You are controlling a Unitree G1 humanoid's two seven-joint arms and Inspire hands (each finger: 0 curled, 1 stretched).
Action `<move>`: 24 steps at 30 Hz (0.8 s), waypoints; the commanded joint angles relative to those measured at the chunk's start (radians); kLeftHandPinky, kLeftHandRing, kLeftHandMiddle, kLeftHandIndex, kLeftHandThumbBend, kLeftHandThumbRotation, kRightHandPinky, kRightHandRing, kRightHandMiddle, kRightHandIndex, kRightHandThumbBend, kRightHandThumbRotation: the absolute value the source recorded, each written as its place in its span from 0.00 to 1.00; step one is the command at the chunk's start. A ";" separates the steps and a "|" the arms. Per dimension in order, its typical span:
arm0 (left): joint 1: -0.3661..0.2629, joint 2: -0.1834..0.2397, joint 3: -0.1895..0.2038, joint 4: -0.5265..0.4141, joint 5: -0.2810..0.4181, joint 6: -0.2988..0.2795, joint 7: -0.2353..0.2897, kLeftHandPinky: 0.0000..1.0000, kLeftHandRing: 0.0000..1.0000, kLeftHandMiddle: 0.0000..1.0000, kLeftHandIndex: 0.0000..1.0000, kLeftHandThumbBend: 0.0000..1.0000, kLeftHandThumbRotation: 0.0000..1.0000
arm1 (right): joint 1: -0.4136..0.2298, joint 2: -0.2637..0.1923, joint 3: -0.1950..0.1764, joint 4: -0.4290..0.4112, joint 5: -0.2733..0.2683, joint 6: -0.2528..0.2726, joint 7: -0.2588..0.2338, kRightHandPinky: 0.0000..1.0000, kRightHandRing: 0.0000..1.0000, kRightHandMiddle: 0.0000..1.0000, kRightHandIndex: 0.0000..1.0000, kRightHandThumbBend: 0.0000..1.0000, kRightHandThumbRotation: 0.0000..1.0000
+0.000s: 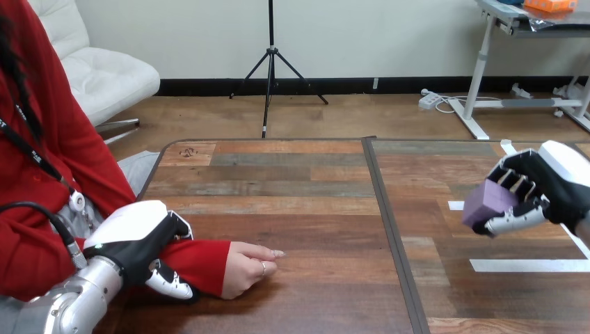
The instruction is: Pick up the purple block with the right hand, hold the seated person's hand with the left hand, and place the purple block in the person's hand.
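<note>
Left hand (142, 238), right hand (556, 179) curled.

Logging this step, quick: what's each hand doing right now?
Left hand: closed round the person's wrist.
Right hand: closed on the purple block.

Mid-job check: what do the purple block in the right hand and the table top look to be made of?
Purple cube-shaped block: matte, even lilac faces with no shine or grain, likely foam or painted wood; I cannot tell which. Plank-patterned brown table top: wood or wood-look laminate, with grain streaks, mixed tones and a soft sheen.
</note>
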 commanded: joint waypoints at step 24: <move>-0.165 -0.034 0.109 -0.167 -0.060 -0.048 0.110 0.31 0.37 0.42 0.42 0.81 0.00 | -0.053 0.125 -0.047 -0.244 0.072 0.126 0.020 0.36 0.41 0.46 0.49 0.73 0.00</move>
